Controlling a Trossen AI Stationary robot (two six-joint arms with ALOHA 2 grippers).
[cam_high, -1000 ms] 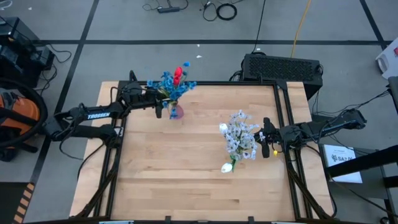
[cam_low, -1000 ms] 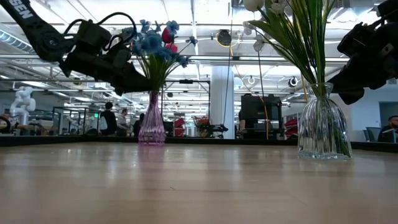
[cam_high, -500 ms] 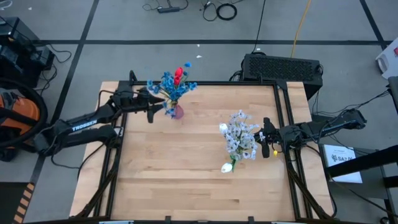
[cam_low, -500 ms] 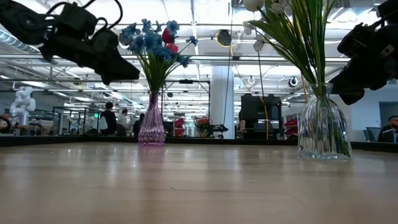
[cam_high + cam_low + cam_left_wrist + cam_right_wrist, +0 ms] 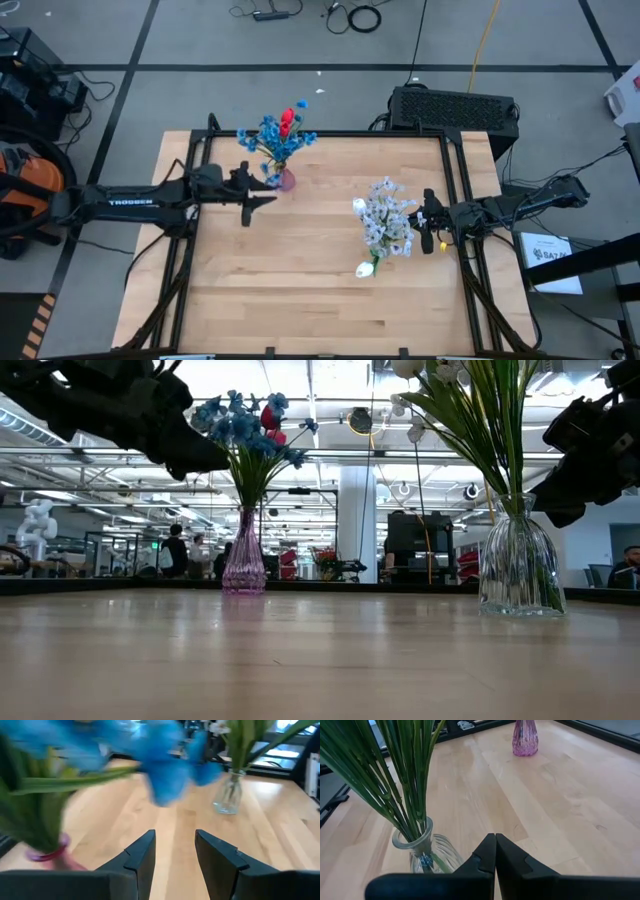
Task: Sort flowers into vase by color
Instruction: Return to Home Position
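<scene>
**Table (image 5: 300, 290) sorted, arms close to blooms**

Nearest, the clear vase (image 5: 518, 565) holds the white flowers (image 5: 388, 218). The right gripper (image 5: 428, 222) hangs just beside them, fingers pressed together, empty. Farther back, the pink vase (image 5: 285, 180) carries blue sprays (image 5: 270, 135) and a red tulip (image 5: 287, 118). The left gripper (image 5: 262, 199), fingers parted and empty, sits just beside it. I'd worry a careless swing home snags stems and tips that narrow vase.

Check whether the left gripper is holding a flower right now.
No, the left gripper is open, with only bare table showing between its fingers, and the pink vase stands off to one side.
</scene>
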